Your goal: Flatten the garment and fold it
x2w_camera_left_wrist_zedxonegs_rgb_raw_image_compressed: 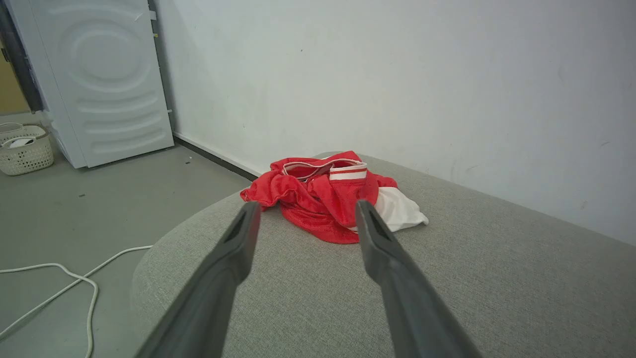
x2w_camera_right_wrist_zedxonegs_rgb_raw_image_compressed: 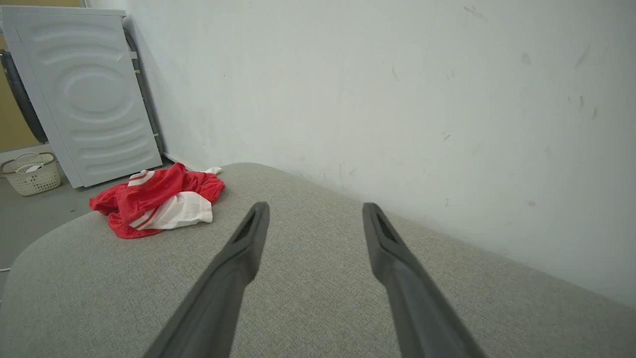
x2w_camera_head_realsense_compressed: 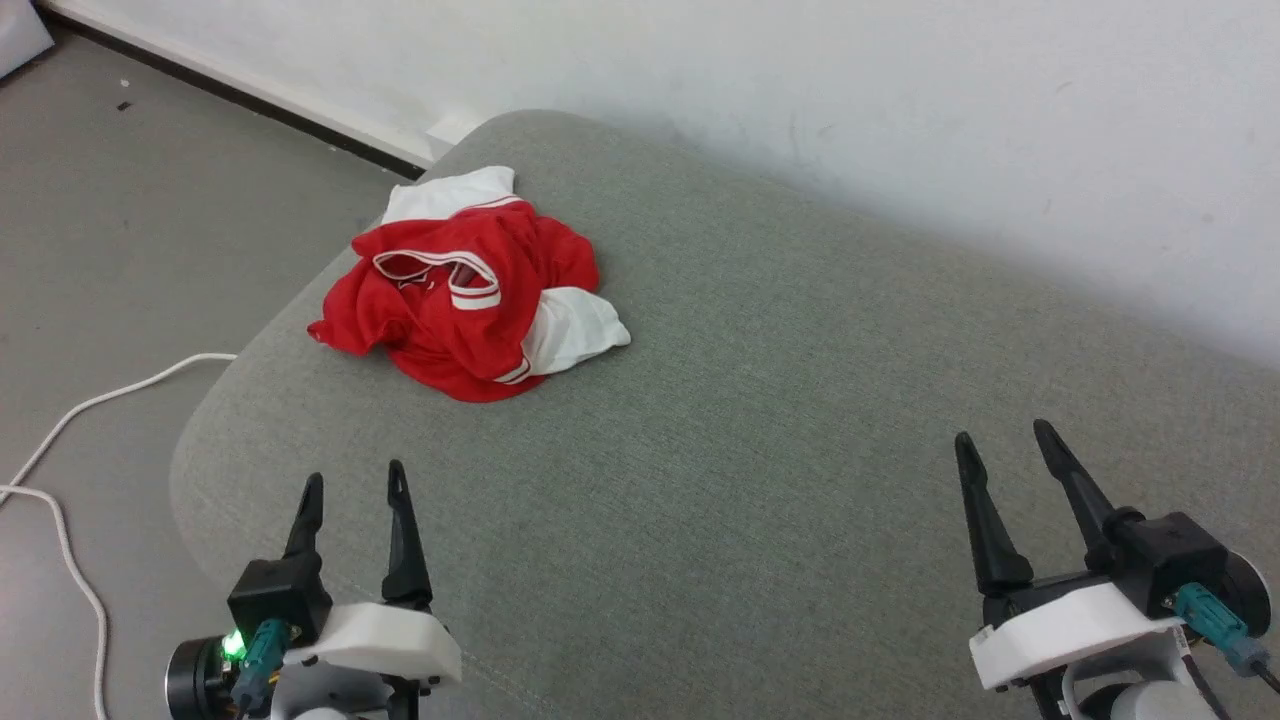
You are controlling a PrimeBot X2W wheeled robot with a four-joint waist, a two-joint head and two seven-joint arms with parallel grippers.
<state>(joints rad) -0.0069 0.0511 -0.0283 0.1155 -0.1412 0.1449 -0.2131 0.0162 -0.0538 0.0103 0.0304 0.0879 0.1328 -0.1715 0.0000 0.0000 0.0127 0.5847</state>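
garment: bright red short-sleeved jersey with white sleeves and striped trim (x2w_camera_head_realsense_compressed: 465,300), a crumpled heap at the far left end of the grey fabric cushion (x2w_camera_head_realsense_compressed: 780,480), just beside its rounded edge.
left gripper (x2w_camera_head_realsense_compressed: 355,473): fingers apart, empty, pointed at the heap but short of it.
right gripper (x2w_camera_head_realsense_compressed: 1002,432): fingers apart, empty, well apart from the heap.
risk, pinch: thin bunched fabric, so a grab likely takes several layers and lifts a lump instead of spreading it.
risk, edge: a leftward pull could drag it off the cushion onto the floor by the white cable (x2w_camera_head_realsense_compressed: 60,440).
risk, reach: right arm has to cross most of the cushion.
hidden: hem and lower layers buried; can't tell front from back; emblem not readable; far sleeve partly behind red folds.
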